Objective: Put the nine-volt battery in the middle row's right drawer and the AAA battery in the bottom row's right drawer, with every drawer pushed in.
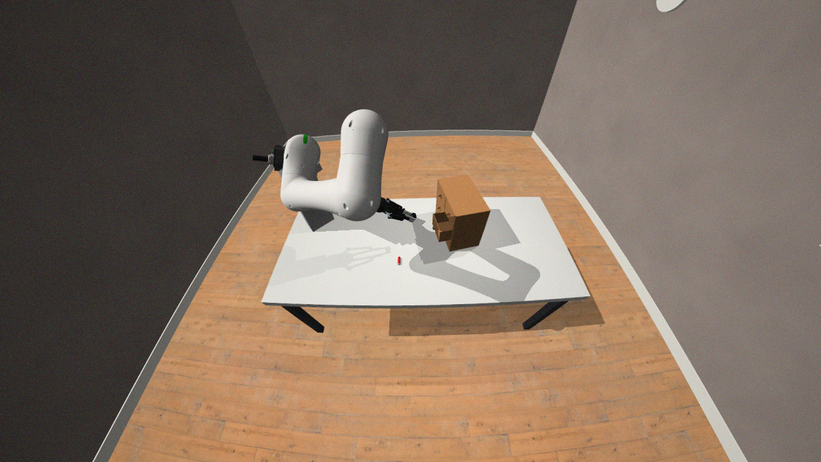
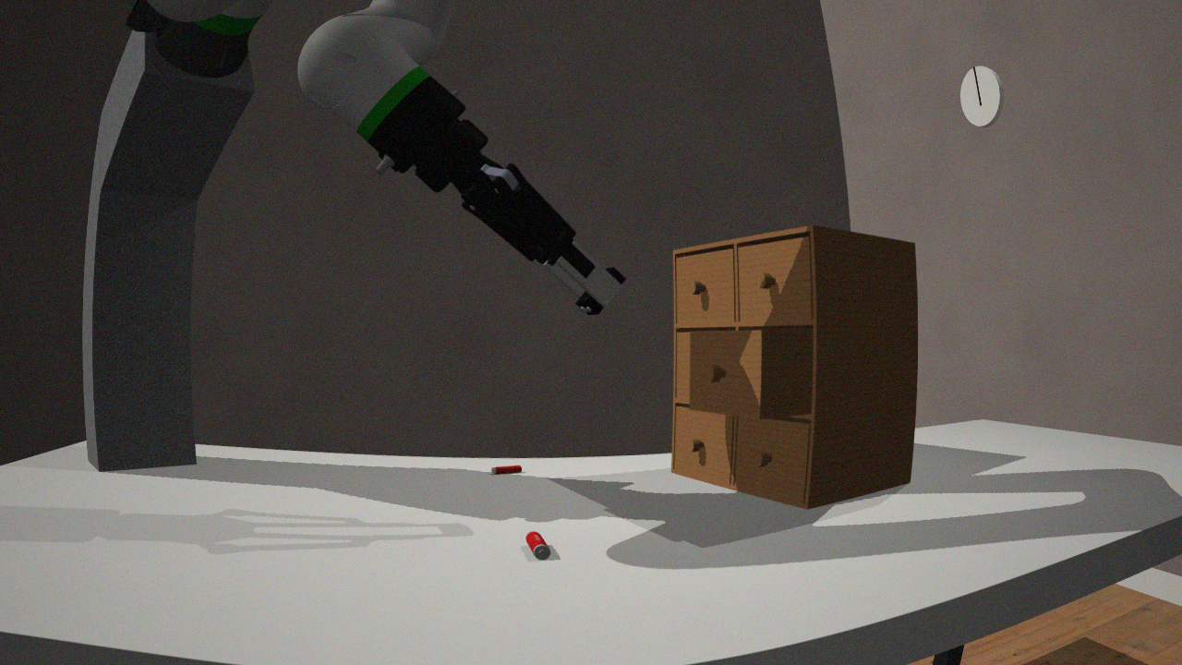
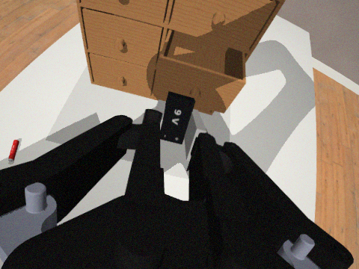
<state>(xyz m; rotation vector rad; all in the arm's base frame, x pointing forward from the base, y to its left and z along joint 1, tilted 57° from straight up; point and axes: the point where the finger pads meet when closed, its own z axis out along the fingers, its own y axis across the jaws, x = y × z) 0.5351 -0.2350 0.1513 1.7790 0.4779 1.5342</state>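
Below the pincer, the table is white; beyond it, the chest is brown with wood grain; between its fingers, the nine-volt battery is black with white lettering.
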